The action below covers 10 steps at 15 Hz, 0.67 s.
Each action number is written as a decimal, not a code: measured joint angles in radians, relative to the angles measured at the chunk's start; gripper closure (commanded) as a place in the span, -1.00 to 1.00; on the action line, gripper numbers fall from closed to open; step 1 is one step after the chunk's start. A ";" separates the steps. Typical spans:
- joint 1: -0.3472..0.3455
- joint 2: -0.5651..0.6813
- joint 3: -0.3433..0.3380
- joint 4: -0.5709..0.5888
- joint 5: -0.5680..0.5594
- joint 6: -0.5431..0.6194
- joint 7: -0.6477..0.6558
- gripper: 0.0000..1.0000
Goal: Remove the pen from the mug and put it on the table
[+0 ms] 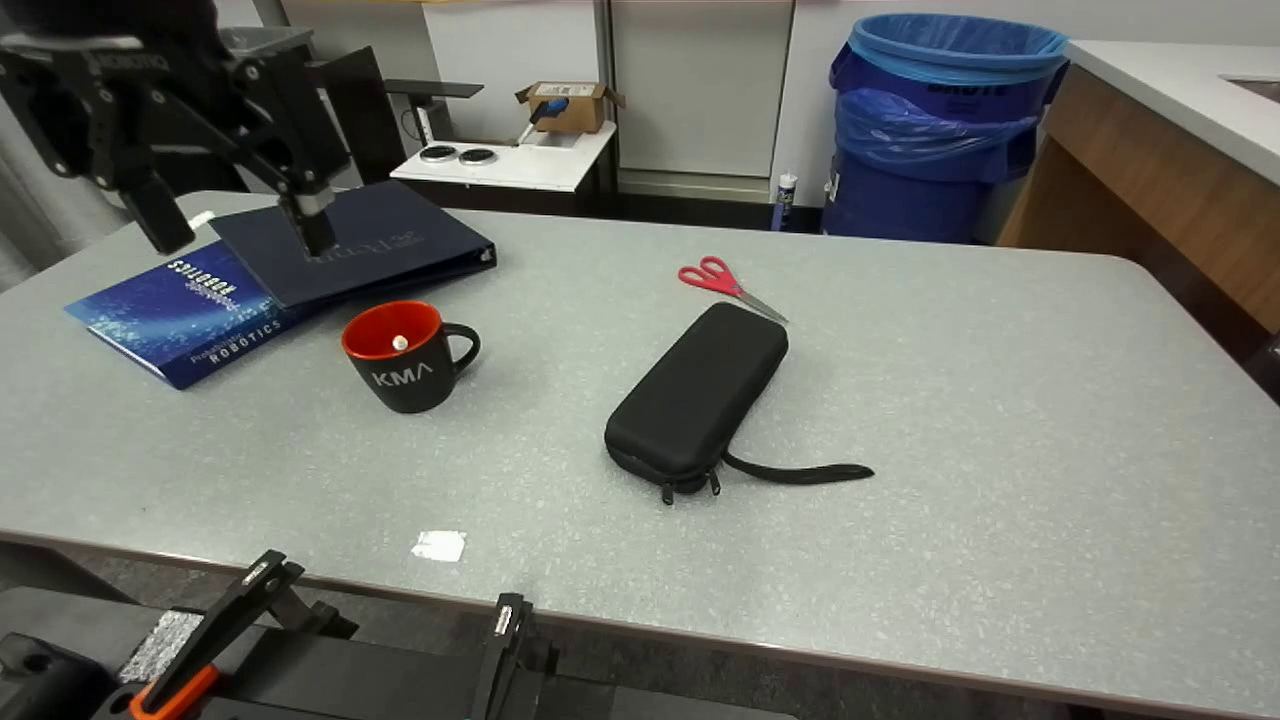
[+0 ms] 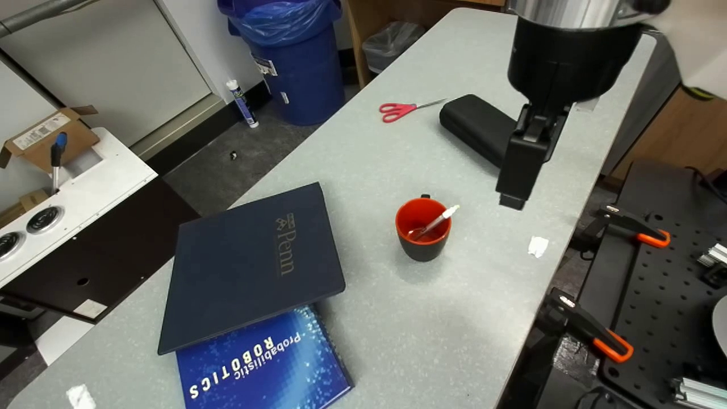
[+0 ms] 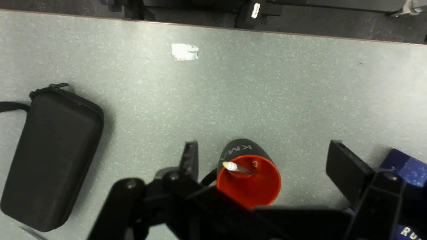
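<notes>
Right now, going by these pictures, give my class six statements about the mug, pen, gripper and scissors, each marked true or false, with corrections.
1. The pen leans inside the mug. True.
2. The mug lies on its side. False: it stands upright on the table.
3. The gripper is open. True.
4. The scissors have red handles. True.
5. The mug is blue inside. False: its inside is red.
6. The scissors lie inside the mug. False: they lie on the table, near the black case.
</notes>
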 measured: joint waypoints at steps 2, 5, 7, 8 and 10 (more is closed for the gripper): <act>-0.036 0.033 0.000 0.001 -0.064 0.017 0.002 -1.00; -0.082 0.103 0.000 0.010 -0.145 0.064 0.005 -1.00; -0.095 0.163 0.000 0.020 -0.166 0.121 0.015 -1.00; -0.097 0.197 0.000 0.028 -0.172 0.153 0.026 -1.00; -0.097 0.269 0.004 0.049 -0.187 0.218 0.059 -1.00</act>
